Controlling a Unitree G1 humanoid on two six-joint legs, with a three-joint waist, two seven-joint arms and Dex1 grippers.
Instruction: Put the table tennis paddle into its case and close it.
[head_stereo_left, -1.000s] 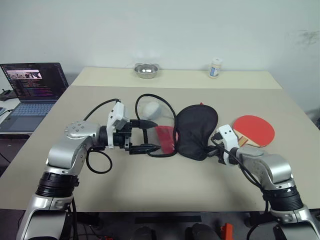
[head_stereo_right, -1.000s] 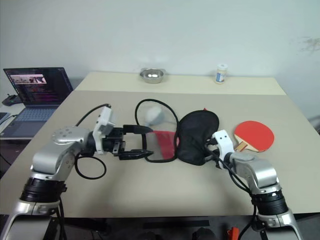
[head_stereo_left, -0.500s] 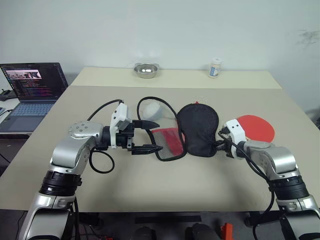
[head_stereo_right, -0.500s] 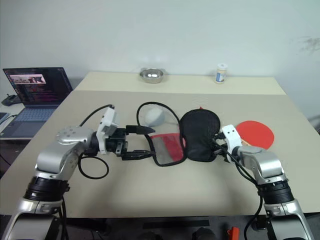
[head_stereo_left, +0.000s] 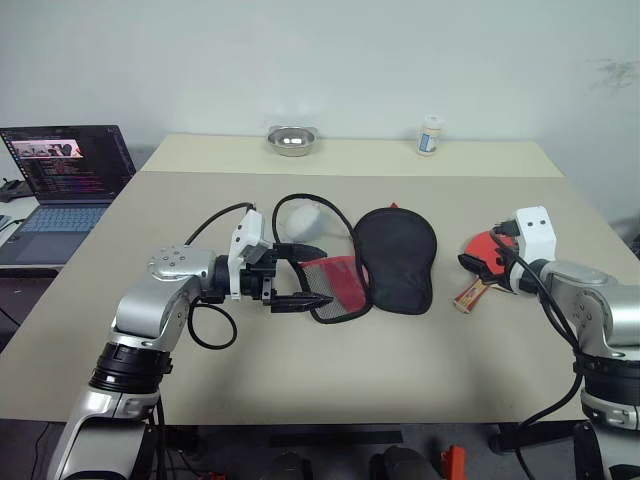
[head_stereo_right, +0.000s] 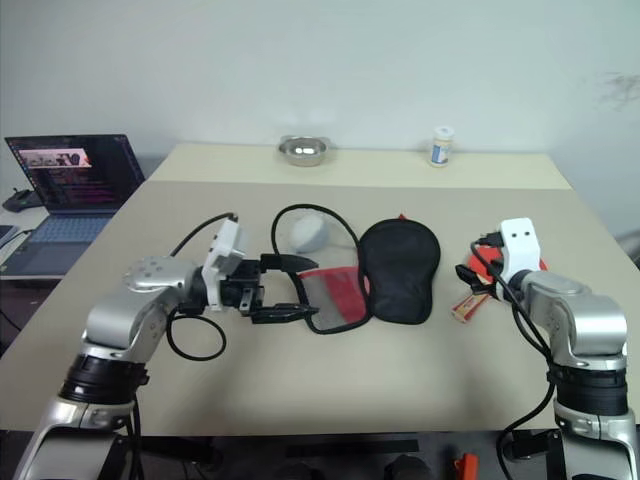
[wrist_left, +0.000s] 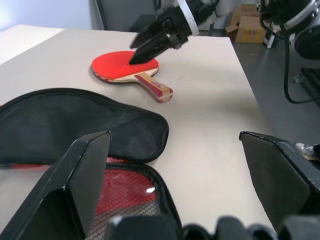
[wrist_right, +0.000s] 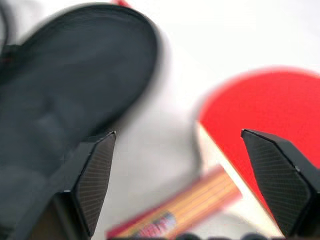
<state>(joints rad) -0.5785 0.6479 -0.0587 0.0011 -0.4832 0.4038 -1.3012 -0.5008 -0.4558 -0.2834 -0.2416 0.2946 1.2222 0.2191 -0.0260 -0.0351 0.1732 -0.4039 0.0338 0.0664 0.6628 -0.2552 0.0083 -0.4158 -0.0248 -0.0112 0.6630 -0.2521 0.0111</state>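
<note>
- Two grippers are standing wide open, holding nothing: the left gripper (head_stereo_left: 303, 272) is hovering beside the case, the right gripper (wrist_left: 142, 46) over the paddle.
- One soft fabric case (head_stereo_left: 375, 270) is lying open, a black flap and a red mesh flap.
- One table tennis paddle (wrist_left: 125, 68), round red face and striped wooden handle, is lying flat right of the case.
- One metal bowl (head_stereo_left: 292, 140) and one small bottle (head_stereo_left: 430, 135) are standing far back.

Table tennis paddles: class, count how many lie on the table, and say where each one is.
1. The table tennis paddle lies flat on the table, to the right of the open case, under the right gripper. None seems hidden.
</note>
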